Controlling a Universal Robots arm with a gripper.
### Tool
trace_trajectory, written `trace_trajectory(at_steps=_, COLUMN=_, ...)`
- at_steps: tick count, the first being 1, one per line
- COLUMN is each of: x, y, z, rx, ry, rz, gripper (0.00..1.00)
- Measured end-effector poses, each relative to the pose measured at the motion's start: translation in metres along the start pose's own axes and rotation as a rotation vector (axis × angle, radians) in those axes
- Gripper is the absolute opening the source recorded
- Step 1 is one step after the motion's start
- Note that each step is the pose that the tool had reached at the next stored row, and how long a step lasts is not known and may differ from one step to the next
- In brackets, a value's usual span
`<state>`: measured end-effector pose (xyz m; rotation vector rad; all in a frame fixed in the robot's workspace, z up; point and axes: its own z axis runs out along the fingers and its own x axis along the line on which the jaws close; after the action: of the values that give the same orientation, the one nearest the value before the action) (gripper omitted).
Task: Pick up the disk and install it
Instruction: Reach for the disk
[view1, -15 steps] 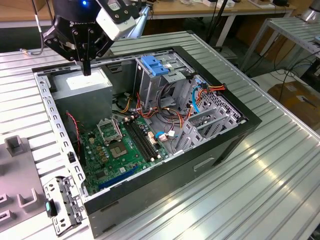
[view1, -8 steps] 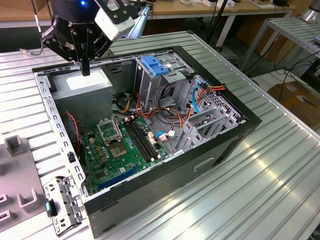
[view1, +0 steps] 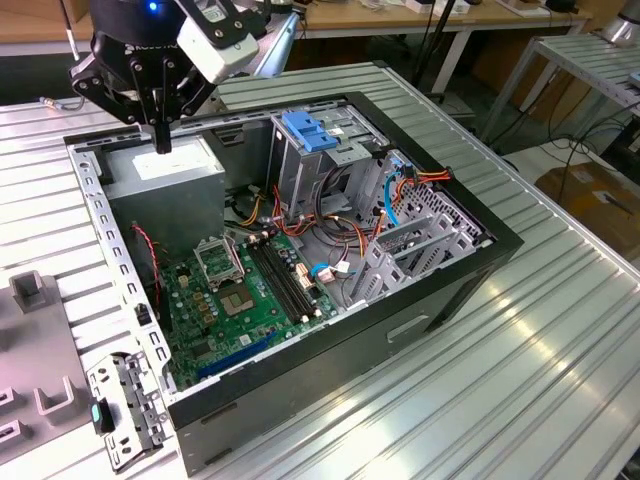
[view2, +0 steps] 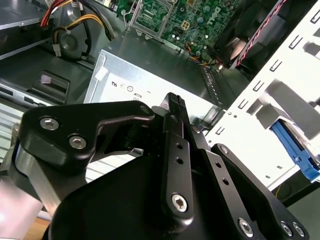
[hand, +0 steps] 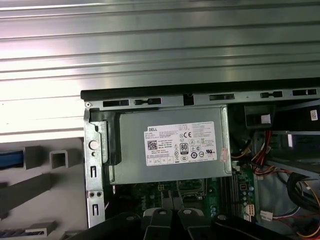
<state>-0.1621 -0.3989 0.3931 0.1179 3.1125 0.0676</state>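
Well, claw (view1: 160, 146) pinched closed, empty, at 11 o'clock of open case (view1: 505, 240), over power supply (view1: 190, 175). Blue rail of disk (view2: 297, 152) peeks beyond case wall (view2: 260, 102) in second wrist view. My worry: low traverse clips wall; closed fingers (view2: 175, 107) shove disk.

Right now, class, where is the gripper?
In the exterior view, the gripper hangs at the view's upper left, over the grey box with white sticker in the computer case's far corner.
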Motion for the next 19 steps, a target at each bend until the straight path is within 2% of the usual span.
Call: trace_trajectory(at_steps=19, x=0.015, y=-0.0011, z=-0.0002, rx=0.0, ry=0.0006, rz=0.0, gripper=0.11)
